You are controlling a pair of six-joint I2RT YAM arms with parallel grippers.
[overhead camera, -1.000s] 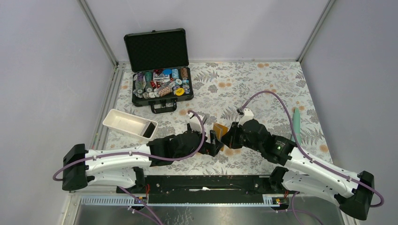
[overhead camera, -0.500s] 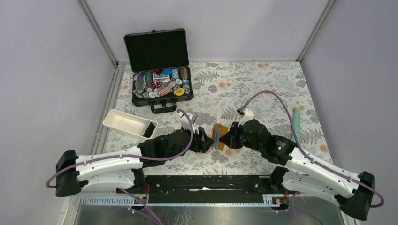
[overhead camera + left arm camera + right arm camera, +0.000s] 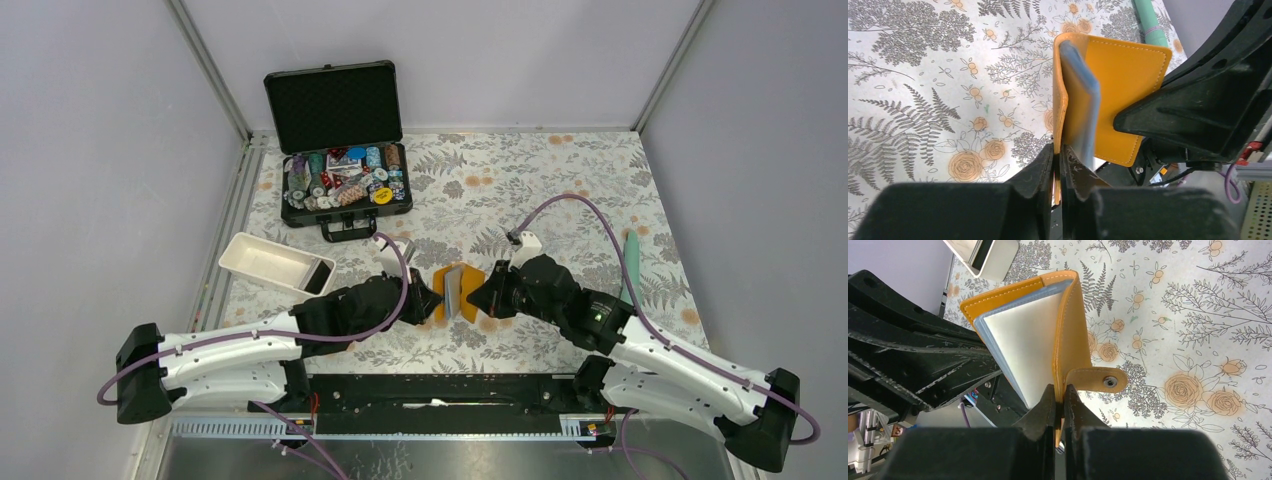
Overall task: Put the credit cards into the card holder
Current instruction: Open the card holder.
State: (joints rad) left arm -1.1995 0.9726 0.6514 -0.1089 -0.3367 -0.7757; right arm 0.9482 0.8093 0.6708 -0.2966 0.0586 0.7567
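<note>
The orange card holder [image 3: 456, 291] hangs open above the table between both arms. My left gripper [image 3: 1058, 148] is shut on the edge of one cover [image 3: 1062, 90]. My right gripper [image 3: 1059, 388] is shut on the other cover [image 3: 1073, 325], just beside the snap tab [image 3: 1098, 380]. Blue-clear sleeves [image 3: 1084, 95] fan out between the covers. A pale cream face [image 3: 1025, 335] shows in the sleeves; I cannot tell whether it is a card. A flat black thing [image 3: 318, 278], possibly the black credit card, stands at the right end of the white tray [image 3: 262, 261].
An open black case [image 3: 345, 190] full of poker chips sits at the back left. A green roll lies along the right side of the flowered table. The two arms nearly meet at the table's near middle.
My left gripper has drawn back a little to the left and closed on the card holder's near cover. The holder has spread wider open. The right gripper has kept its grip and place.
</note>
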